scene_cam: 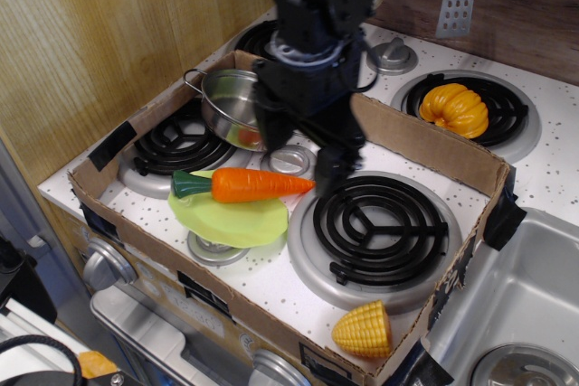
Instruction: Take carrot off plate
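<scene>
Single black arm enters from top center, wrist pointing steeply down. Tool [301,153] hangs below the wrist, jaws spread wide apart, nothing between them. Left-in-view finger [269,136] and right-in-view finger [333,167] both point downward, the right-in-view one sitting lower in the picture. Dark cable loops along the wrist's right-in-view side. Upper arm cropped by the frame edge.
</scene>
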